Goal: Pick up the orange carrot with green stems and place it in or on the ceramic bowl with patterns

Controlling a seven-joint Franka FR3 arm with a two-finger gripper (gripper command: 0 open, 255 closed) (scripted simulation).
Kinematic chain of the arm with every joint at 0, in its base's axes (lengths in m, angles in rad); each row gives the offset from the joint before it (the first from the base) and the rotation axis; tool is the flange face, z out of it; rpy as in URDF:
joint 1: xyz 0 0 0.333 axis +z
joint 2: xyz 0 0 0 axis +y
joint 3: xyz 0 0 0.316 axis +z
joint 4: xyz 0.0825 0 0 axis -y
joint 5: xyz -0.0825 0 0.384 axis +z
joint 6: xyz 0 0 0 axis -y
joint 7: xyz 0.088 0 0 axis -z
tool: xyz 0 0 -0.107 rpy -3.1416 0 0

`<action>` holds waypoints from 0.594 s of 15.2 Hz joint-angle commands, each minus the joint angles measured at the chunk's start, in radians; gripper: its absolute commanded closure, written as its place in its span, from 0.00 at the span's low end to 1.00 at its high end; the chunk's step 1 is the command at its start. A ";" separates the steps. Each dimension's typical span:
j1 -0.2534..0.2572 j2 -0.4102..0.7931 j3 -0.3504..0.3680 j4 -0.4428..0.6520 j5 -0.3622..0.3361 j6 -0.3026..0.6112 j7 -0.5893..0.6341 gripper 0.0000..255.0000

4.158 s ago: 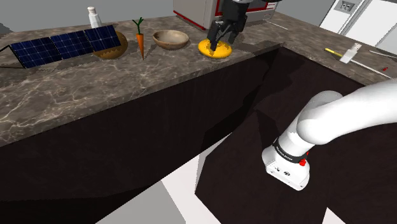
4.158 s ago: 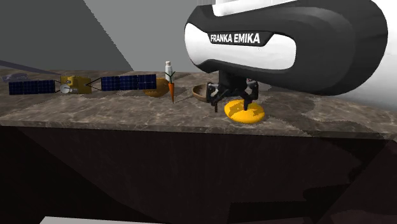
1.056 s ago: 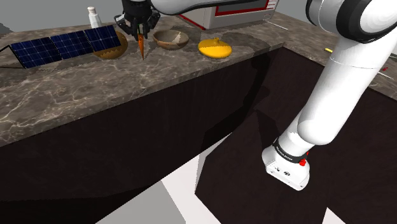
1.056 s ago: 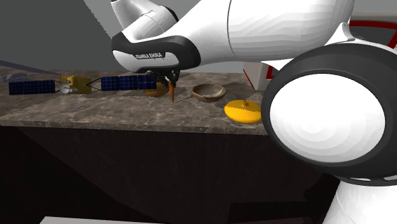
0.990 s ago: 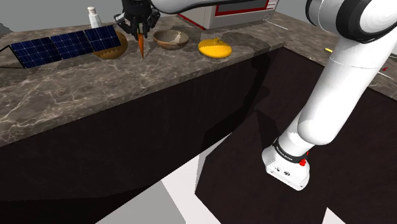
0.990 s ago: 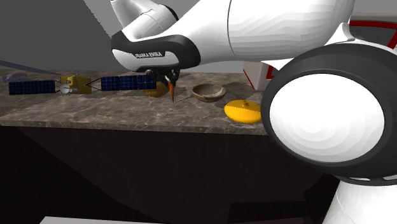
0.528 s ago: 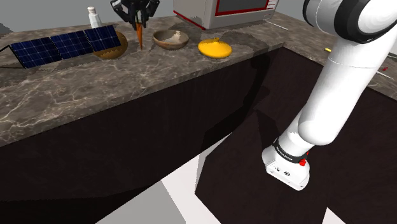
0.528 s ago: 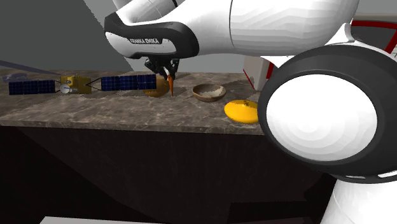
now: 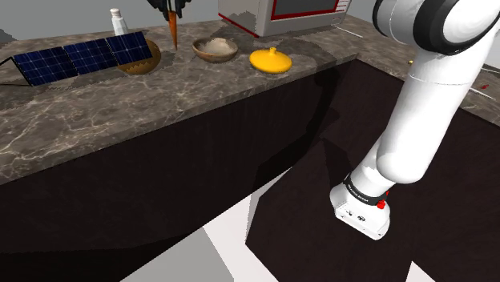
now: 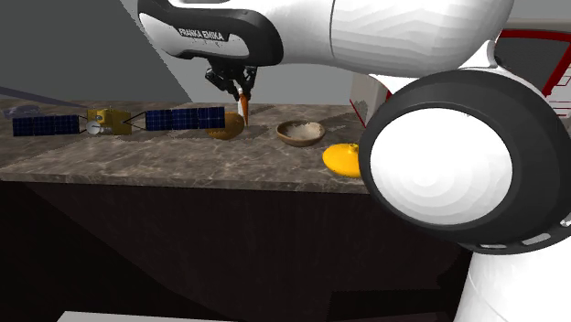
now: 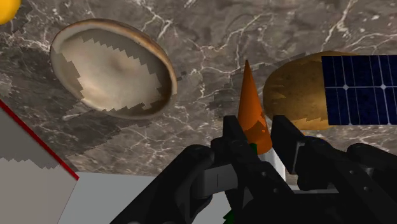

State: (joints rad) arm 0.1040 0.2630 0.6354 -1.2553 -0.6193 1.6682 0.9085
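The orange carrot [image 9: 174, 29] hangs tip-down above the marble counter [image 9: 120, 104], with my black gripper [image 9: 170, 6] shut on its upper end. In the second exterior view the carrot [image 10: 242, 109] dangles under the gripper [image 10: 234, 88], above a brown rounded object [image 10: 224, 128]. The wrist view has the carrot [image 11: 250, 107] clasped between the fingers [image 11: 235, 138], and the gripper [image 11: 259, 137] hovers beside a shallow beige bowl [image 11: 114, 67]. That bowl [image 9: 215, 49] stands on the counter to the shoulder view's right of the carrot; in the second exterior view the bowl [image 10: 301, 133] also lies right of it.
A yellow lidded dish [image 9: 272, 59] sits right of the bowl. A satellite model with blue solar panels [image 9: 80, 56] lies to the left, over the brown rounded object [image 9: 141, 62]. A white bottle [image 9: 118, 21] and a red-trimmed microwave [image 9: 280, 12] stand at the back.
The gripper has risen with the carrot, lifting it off the counter. Nothing else on the counter has shifted.
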 commanded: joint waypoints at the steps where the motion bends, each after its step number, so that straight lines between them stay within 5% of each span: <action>1: 0.014 0.015 0.001 0.049 -0.009 -0.035 -0.012 1.00; 7: 0.068 0.074 -0.002 0.209 -0.050 -0.139 -0.045 1.00; 9: 0.006 0.030 -0.007 0.158 -0.011 -0.105 -0.084 1.00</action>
State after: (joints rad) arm 0.1309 0.3075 0.6305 -1.0892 -0.6434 1.5596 0.8437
